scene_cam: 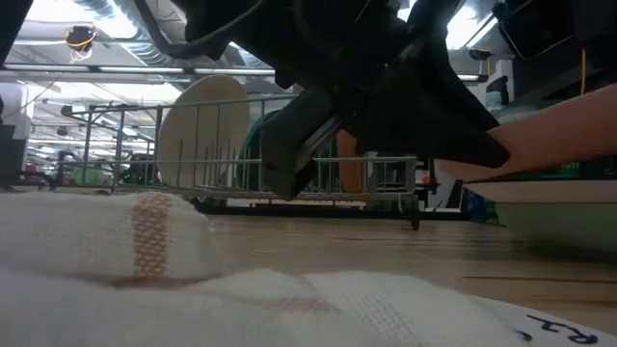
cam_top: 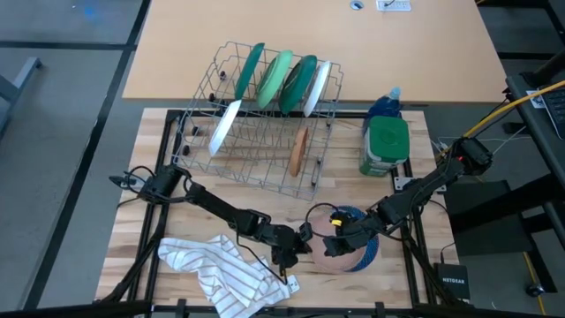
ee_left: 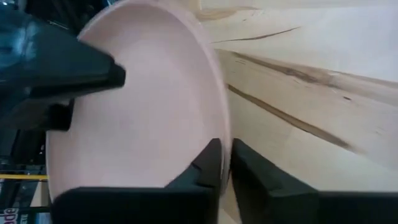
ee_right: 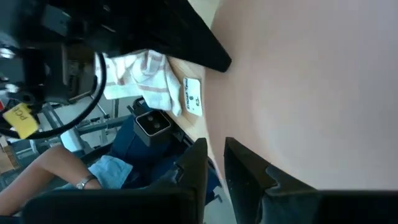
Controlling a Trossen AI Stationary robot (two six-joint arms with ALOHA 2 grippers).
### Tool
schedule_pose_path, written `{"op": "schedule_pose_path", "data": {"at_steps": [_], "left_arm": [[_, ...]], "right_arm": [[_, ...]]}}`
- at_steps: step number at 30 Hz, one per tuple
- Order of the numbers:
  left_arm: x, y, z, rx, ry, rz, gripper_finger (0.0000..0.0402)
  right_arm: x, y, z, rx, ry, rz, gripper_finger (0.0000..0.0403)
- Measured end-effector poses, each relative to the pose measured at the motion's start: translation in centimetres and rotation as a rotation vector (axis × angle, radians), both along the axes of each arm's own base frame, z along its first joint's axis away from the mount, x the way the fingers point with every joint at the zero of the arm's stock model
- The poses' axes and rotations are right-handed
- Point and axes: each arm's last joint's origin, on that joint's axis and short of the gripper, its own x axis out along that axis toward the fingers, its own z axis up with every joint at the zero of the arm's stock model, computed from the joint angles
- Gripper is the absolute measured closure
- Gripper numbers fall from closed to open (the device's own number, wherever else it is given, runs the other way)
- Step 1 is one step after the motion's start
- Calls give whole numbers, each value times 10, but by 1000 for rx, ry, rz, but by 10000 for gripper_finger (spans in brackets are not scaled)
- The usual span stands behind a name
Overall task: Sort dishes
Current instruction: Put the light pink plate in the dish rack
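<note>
Both grippers sit at the near edge of the table, pinching the same pink plate. The left gripper has its fingers closed on the plate's rim, and the right gripper is clamped on the rim a short way from it. The plate rides over a blue dish, right by the front edge.

My worry is the double grip. If one arm pulls before the other lets go, I'd guess the thin rim slips out or the plate twists and skates off the front, since there's barely any table left on that side. The blue dish underneath could get dragged along too.

The striped cloth lies bunched just beside the left gripper, so a low sweep that way could snag it.

Going farther back, there's a strip of bare wood between the grippers and the dish rack, which looks like the only clean lane. The green-lidded container stands beside the rack on the right arm's side, so swinging wide there is tight. The rack already holds upright plates, with free slots near its front.
</note>
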Motion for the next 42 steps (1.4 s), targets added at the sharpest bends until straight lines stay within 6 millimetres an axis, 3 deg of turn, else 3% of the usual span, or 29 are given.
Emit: {"op": "schedule_pose_path", "data": {"at_steps": [6,16,24,33,42], "left_arm": [[-2,-5,-1,-1,6,-9,390],[-10,-19,15,-99,-2,26,398],[-19,-17,57,-309,-39,122,399],[-45,-14,106,-460,27,161,400],[-81,-7,156,-707,169,108,400]], "right_arm": [[5,2,7,-35,-127,23,346],[14,3,48,-183,-592,44,346],[12,0,99,-392,-844,118,346],[6,-4,158,-700,-1096,228,346],[-5,-12,192,-972,-1193,334,346]]}}
